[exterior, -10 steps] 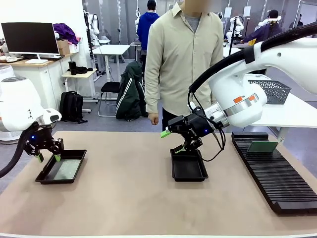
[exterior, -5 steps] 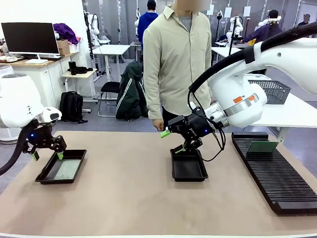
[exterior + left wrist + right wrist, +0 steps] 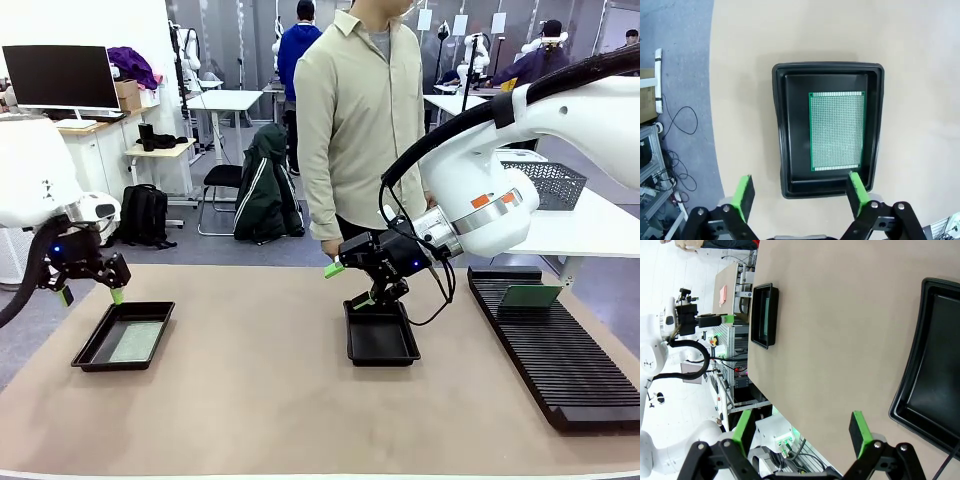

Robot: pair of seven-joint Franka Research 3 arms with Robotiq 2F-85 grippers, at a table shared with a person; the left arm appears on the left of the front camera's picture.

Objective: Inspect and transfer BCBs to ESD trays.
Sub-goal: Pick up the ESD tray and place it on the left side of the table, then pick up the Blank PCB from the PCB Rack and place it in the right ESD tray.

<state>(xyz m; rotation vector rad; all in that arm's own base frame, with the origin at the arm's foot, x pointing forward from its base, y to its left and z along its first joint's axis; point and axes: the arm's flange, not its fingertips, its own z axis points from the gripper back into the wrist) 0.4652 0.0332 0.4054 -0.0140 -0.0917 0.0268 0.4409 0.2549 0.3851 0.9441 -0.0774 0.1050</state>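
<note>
At the left of the frame, I am holding my left fingers (image 3: 115,293) wide apart, with nothing between them. They are hanging in the air above the left black tray (image 3: 85,350), a bit toward its far left side. That tray is sitting on the bench (image 3: 260,400) near the left edge. A green board (image 3: 135,340) is lying flat on the floor of this tray. In my left wrist view, the board is sitting closer to the tray's right wall, with a strip of black floor showing on its left.

In the middle of the frame, I am holding my right fingers (image 3: 336,269) wide apart too, and they are gripping nothing. They are hanging well up in the air, by the far left part of the middle black tray (image 3: 352,340). This tray's floor is showing bare and black. A person in a pale shirt (image 3: 370,120) is standing behind it at the far side of the bench, with one hand (image 3: 330,247) hanging down near my right fingers.

At the right of the frame, a long black rack (image 3: 560,370) is lying on the bench. A second green board (image 3: 530,296) is standing up in its far end. A grey mesh basket (image 3: 545,182) is sitting on a white table behind it.
</note>
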